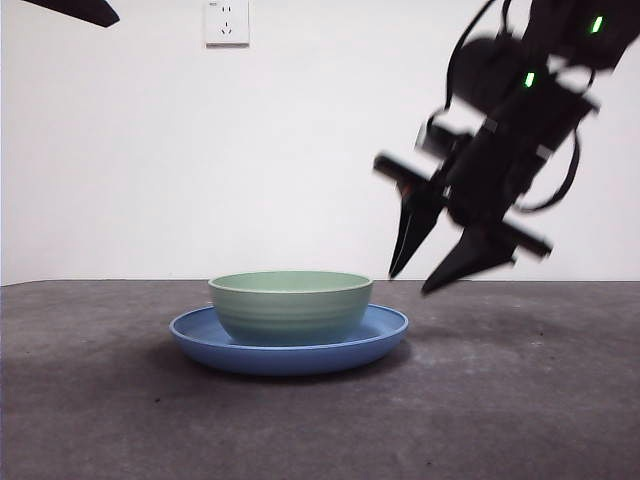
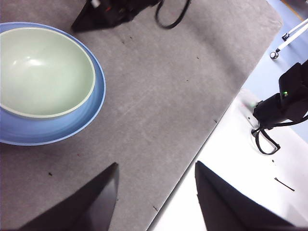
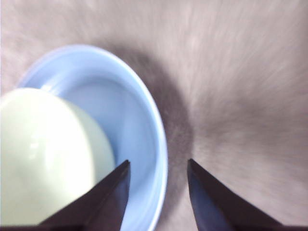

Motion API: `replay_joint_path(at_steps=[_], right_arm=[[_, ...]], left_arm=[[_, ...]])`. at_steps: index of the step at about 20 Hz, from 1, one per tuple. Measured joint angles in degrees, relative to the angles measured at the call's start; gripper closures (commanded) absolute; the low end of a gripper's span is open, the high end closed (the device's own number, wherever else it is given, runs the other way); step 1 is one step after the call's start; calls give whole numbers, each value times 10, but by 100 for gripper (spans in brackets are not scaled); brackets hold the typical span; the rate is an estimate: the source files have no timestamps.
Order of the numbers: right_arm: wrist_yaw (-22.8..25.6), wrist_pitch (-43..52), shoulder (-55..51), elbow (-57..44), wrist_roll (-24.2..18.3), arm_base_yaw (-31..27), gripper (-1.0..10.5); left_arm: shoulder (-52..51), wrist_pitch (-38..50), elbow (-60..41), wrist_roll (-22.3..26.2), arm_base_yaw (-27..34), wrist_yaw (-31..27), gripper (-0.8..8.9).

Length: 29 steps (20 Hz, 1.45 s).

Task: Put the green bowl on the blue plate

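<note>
A dark grey, felt-like table mat (image 1: 520, 400) covers the work surface, backed by a plain white wall carrying a white wall socket (image 1: 227, 22). In the left wrist view the mat ends at a white tabletop edge (image 2: 231, 159), where a black device with a green light (image 2: 284, 103) and a looped cable sits, well apart from the dishes. Nothing stands on the mat between the dishes and either arm. The pale mint-green, glossy round bowl (image 1: 290, 303) with faint ridges on its side sits upright inside the wide, shallow, glossy blue plate (image 1: 385, 330), whose rim shows all around it. The right gripper (image 1: 432, 268), blurred, hangs in the air just above and beside the plate's rim, its two black jaws apart and empty, their tips pointing down toward the plate's edge; in its own wrist view the plate's rim (image 3: 156, 134) lies just ahead of the gap between the jaws and the bowl (image 3: 43, 159) is off to one side. The left gripper (image 2: 156, 175), jaws also spread and holding nothing, is raised over the mat near the plate (image 2: 57, 130), clear of the bowl (image 2: 43, 72).
</note>
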Motion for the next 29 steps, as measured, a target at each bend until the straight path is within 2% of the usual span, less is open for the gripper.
replay_joint_path(at_steps=[2, 9, 15, 18, 29], right_arm=[[12, -42, -54, 0, -28, 0, 755], [10, -223, -261, 0, -135, 4, 756], [-6, -367, -365, 0, -177, 32, 756], [-48, -441, -401, 0, -191, 56, 756], [-49, -449, -416, 0, -195, 72, 756]], left_arm=[[0, 0, 0, 0, 0, 0, 560], [0, 0, 0, 0, 0, 0, 560], [0, 0, 0, 0, 0, 0, 560], [0, 0, 0, 0, 0, 0, 560], [0, 0, 0, 0, 0, 0, 566]])
